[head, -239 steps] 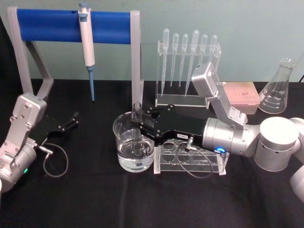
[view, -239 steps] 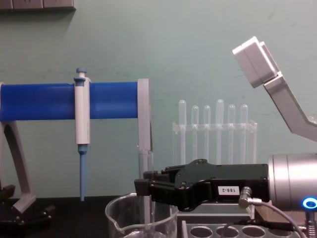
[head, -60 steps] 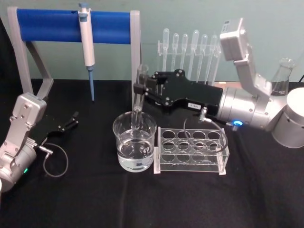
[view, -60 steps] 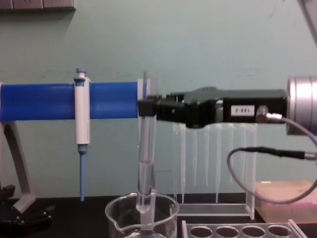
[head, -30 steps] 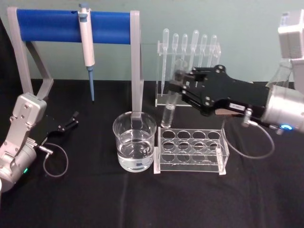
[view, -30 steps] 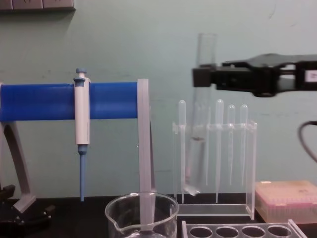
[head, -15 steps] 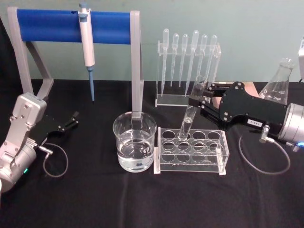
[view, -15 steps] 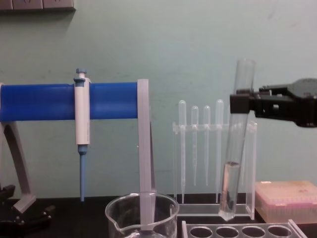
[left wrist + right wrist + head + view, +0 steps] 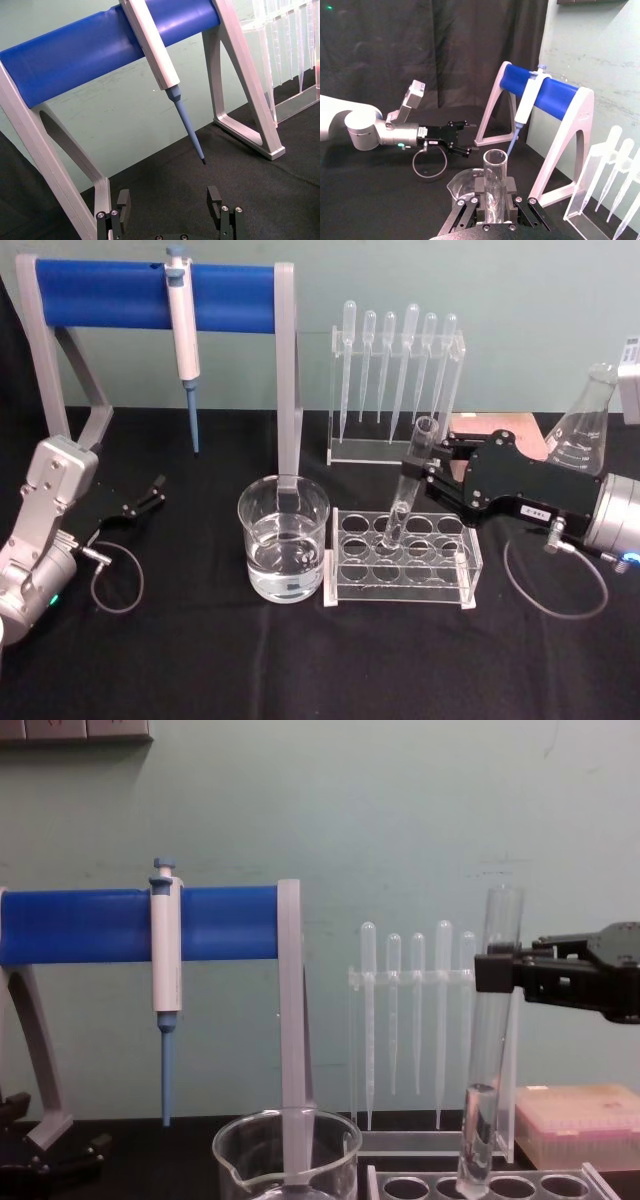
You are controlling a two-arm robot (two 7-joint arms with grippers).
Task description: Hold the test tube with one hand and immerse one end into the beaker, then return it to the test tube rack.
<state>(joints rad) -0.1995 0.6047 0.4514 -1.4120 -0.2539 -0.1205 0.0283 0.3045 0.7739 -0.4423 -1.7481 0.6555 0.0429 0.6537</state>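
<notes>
The right gripper's fingers (image 9: 428, 472) are clamped on the test tube (image 9: 408, 488) just below its open rim, the tube leaning slightly with its rounded bottom over a hole in the back row of the clear rack (image 9: 403, 578). In the chest view the tube's lower end, holding a little clear liquid, sits level with the rack's top. The right gripper (image 9: 425, 470) reaches in from the rack's right side, its black body running back to a silver wrist with a blue light. The beaker (image 9: 283, 550), part filled with clear liquid, stands just left of the rack, touching or nearly touching it. Behind the rack stands a clear holder of plastic pipettes (image 9: 396, 380), and behind the beaker a blue-barred stand (image 9: 150, 295) carrying a blue-tipped pipette (image 9: 183, 345). A conical flask (image 9: 582, 435) stands right of the rack, farther back. Well left of the beaker, the left gripper (image 9: 145, 498) rests low with fingers spread apart. Everything sits on a black cloth (image 9: 300, 660) before a pale green wall (image 9: 520, 300).
</notes>
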